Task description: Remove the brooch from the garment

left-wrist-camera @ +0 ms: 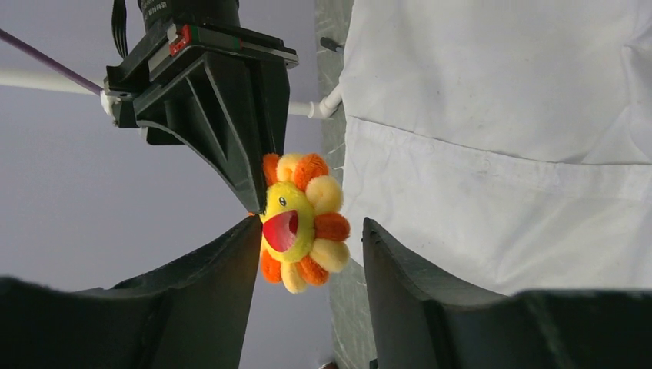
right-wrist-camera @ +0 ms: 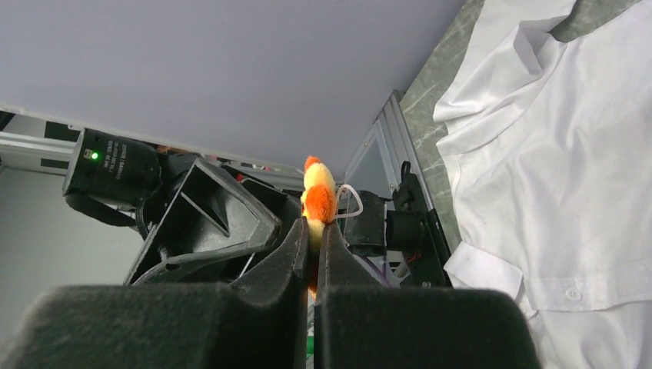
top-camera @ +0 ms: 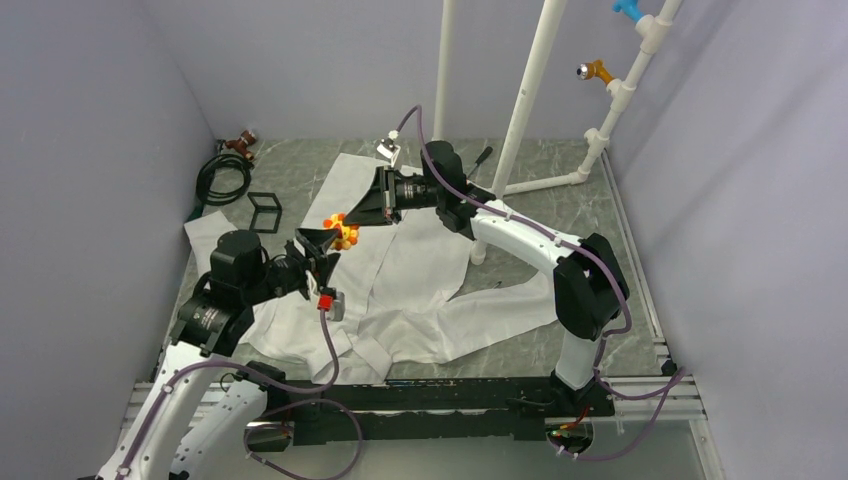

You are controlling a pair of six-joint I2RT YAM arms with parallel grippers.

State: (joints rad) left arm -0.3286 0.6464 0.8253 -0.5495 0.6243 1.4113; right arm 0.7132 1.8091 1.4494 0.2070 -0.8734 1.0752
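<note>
You see a brooch [left-wrist-camera: 300, 223] with petals in orange and pale yellow by turns, a yellow face and a red mouth. The garment [left-wrist-camera: 500, 154] is plain white. The table [top-camera: 300, 175] has a grey marble pattern with light veins. The left gripper [left-wrist-camera: 311, 227] and the right gripper [right-wrist-camera: 315, 227] are black. The arms [top-camera: 520, 235] are white with black joints, and their cables [top-camera: 330, 345] are purple.

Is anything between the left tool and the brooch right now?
Nothing visible. The brooch sits inside the open left tool, pinched at its edge by the right tool and hanging clear of the garment.
</note>
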